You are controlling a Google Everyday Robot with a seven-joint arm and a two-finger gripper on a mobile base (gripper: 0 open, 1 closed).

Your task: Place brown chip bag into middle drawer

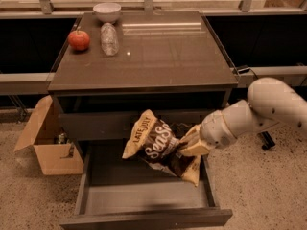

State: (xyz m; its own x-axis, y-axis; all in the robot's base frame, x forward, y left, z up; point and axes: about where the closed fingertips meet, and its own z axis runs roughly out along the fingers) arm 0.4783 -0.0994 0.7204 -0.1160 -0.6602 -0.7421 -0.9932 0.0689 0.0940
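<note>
The brown chip bag (160, 146), dark brown with tan ends and white lettering, hangs tilted in the air over the open middle drawer (148, 198). My gripper (188, 146) comes in from the right and is shut on the bag's right side. The bag hangs well above the drawer's grey floor, toward the back right, in front of the closed drawer front above.
A red apple (78, 40), a clear plastic bottle (109, 39) lying down and a white bowl (107, 11) sit at the back left of the cabinet top (163, 51). An open cardboard box (45, 145) stands on the floor to the left.
</note>
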